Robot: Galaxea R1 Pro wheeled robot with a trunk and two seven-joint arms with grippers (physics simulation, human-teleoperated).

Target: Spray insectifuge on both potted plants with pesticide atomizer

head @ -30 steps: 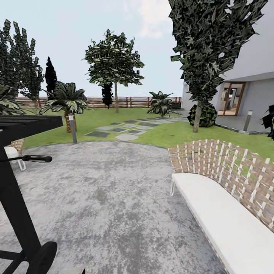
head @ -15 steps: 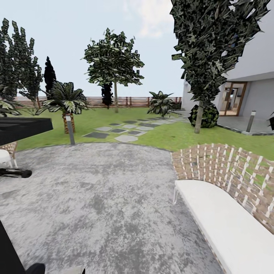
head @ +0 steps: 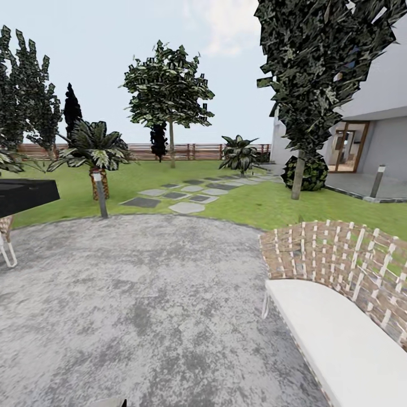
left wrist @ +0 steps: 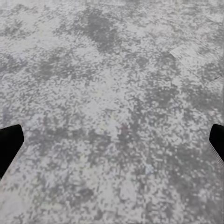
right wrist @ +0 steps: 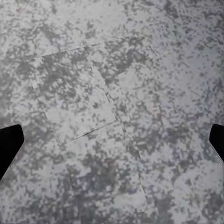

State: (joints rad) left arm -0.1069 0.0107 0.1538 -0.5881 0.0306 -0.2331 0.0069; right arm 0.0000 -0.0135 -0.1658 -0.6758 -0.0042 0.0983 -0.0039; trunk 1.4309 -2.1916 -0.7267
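The left gripper (left wrist: 112, 140) is spread wide, its two dark fingertips at the far sides of the left wrist view, with nothing between them. The right gripper (right wrist: 112, 140) is spread wide in the same way and is also empty. Under both is the speckled grey patio (head: 147, 294).

From the head view, the patio ends at the lawn (head: 249, 200), where grey stone slabs (head: 186, 207) lead toward the brown fence (head: 192, 150). A wicker bench (head: 339, 265) with a white cushion stands close on the right, and a black slab-like object (head: 25, 195) is at the left side. A grey bollard lamp (head: 100, 195) stands near a palm (head: 93, 150).

The pesticide atomizer and the two small potted plants cannot be made out from here, so I judge that the robot is on its way to search.

The risks come from driving: the base may clip the bench or the black object, because both are near the path. The palm and the leafy bush (head: 240, 152) could also be mistaken for the targets, and the lamp for the bottle.
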